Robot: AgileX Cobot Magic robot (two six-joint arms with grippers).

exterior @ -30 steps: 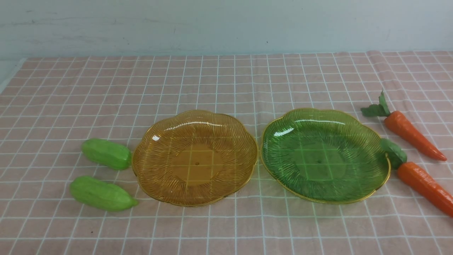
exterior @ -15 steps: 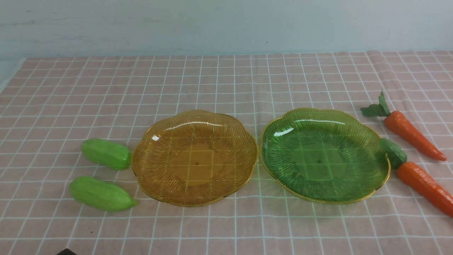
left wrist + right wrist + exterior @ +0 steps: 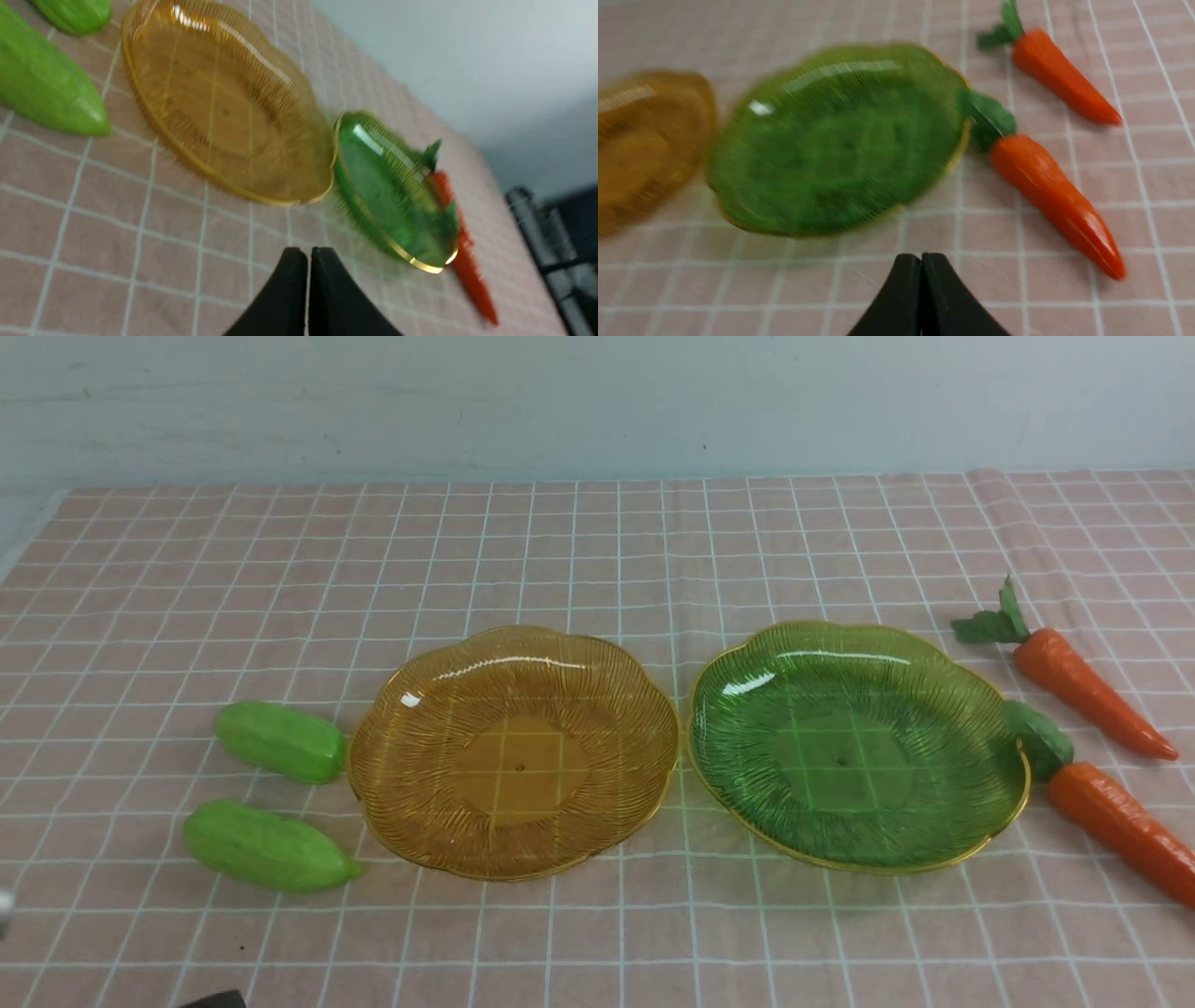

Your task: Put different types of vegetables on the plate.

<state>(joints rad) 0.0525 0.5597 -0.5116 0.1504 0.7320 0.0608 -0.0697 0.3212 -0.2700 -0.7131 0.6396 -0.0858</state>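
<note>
Okay, so going big to small, our two plates, green (image 3: 843,761) and amber (image 3: 520,767), look like hard, slick plastic or glass, maybe breakable, so we'd leave them be. Our carrots (image 3: 1122,821) (image 3: 1074,681) lie at the right, one with its leaves over the green plate's rim; they look light and stiff, glossy enough to slip, so we'd pinch the thick orange part, not the floppy leaves. The stubbier green gourds (image 3: 268,847) (image 3: 280,741), left of the amber plate, seem firm; we'd grab mid-body, across the width. Both the left gripper (image 3: 309,254) and right gripper (image 3: 920,259) have fingers together, nothing between. Up front, the lower carrot's tip is cut off and we barely catch the left arm.
</note>
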